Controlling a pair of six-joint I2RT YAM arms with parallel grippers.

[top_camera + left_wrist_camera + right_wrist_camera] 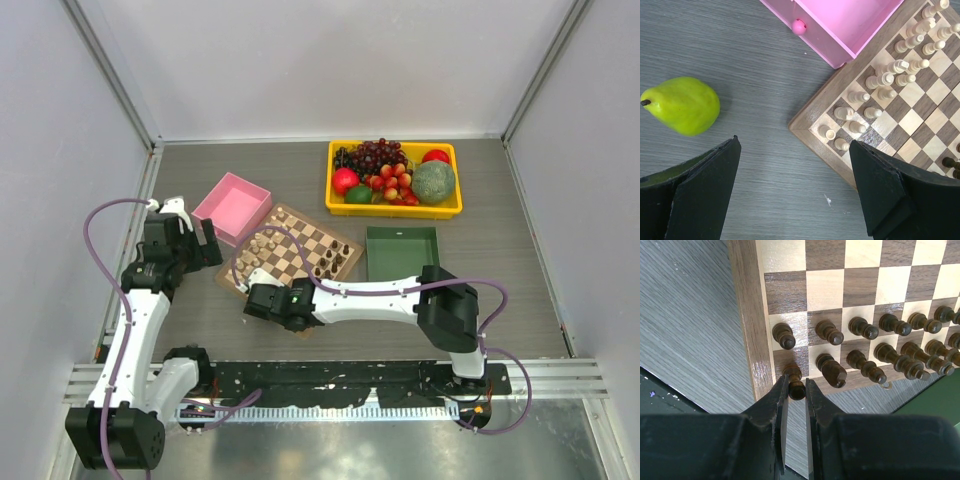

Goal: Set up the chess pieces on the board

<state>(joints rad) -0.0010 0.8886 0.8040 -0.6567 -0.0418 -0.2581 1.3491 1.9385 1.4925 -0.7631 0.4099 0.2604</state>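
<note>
The right fingers (794,390) are pinched almost shut around a dark chess piece (793,374) on the corner square of the chessboard (298,252), at 7 o'clock of the right wrist view. The other dark pieces (895,325) stand in two rows running toward 3 o'clock from it. The left fingers (794,145) are spread wide and hold nothing, above the counter (740,50). A green pear (682,105) lies at their 10 o'clock. The cream pieces (885,80) are at 2 o'clock, beside a pink box (840,25).
</note>
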